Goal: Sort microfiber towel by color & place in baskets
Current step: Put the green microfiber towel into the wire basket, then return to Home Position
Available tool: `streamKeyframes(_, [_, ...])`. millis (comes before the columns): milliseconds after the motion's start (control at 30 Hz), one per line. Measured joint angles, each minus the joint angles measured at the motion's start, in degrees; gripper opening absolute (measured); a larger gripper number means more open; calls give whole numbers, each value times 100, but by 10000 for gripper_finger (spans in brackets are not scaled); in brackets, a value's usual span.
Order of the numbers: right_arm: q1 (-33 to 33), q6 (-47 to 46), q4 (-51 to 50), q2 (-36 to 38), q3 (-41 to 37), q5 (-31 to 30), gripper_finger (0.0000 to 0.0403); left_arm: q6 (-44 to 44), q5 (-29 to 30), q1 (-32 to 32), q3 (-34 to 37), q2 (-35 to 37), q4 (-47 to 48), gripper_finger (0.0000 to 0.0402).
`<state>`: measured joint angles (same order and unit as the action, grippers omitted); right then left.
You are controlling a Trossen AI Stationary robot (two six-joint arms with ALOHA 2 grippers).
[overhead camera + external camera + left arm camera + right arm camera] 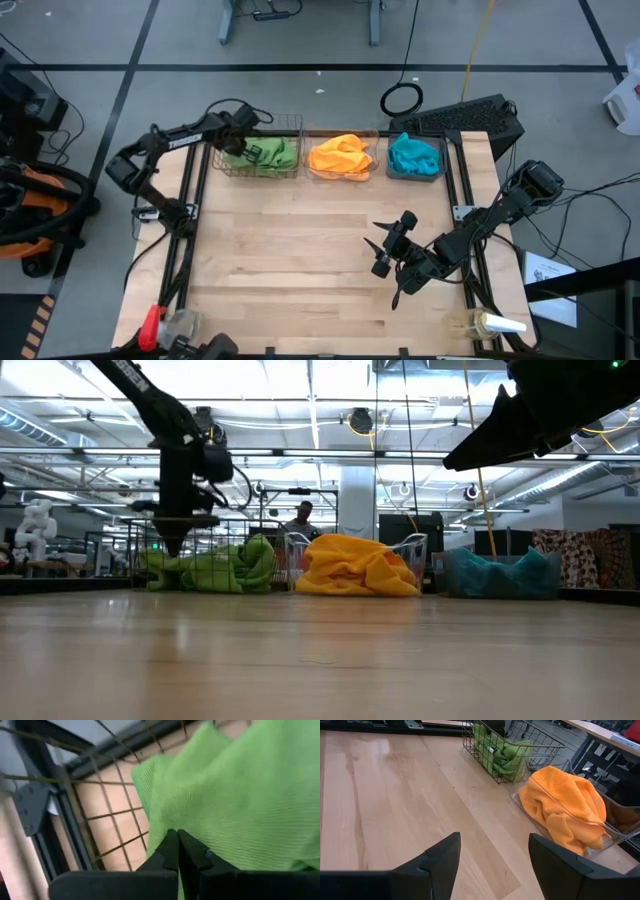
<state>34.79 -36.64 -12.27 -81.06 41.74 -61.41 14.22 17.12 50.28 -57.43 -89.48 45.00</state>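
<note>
Three baskets stand in a row along the table's far edge. A green towel (268, 155) lies in the dark wire-mesh basket (291, 124), an orange towel (340, 157) in the clear tub (615, 822), and a teal towel (412, 154) in the dark grey tub (441, 168). My left gripper (177, 834) is shut and points steeply down over the left end of the wire basket, just at the green towel (235, 795). My right gripper (492, 855) hangs open above the bare table right of the middle, nothing between its fingers. My left gripper's shut fingertips (172, 546) stand right at the left end of the green towel (165, 565), coming from above. Whether they touch the cloth I cannot tell.
A dark box-shaped case lies at the far right corner behind the grey tub. A pale bottle (497, 323) sits at the near right edge and a red-handled tool (151, 328) at the near left. The wooden table (290, 250) lies bare in the middle.
</note>
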Motion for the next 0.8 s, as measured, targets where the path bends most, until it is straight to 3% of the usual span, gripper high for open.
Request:
streamKeyframes(233, [1, 328, 86, 0, 0, 0, 223, -124, 4, -114, 0, 1031, -100, 0])
streamKeyframes(400, [-1, 800, 79, 94, -2, 37, 181, -551, -354, -585, 0, 2077, -478, 3])
streamKeyframes(533, [-49, 1448, 75, 522, -2, 434, 110, -616, -852, -1402, 0, 2757, -954, 4])
streamKeyframes(667, [-211, 2424, 70, 1204, -2, 1051, 27, -876, -959, -2595, 0, 3068, -1372, 4])
streamKeyframes(800, [-395, 3197, -14, 1815, -4, 1923, 11, -1198, -814, -3783, 128, 3052, -2112, 5])
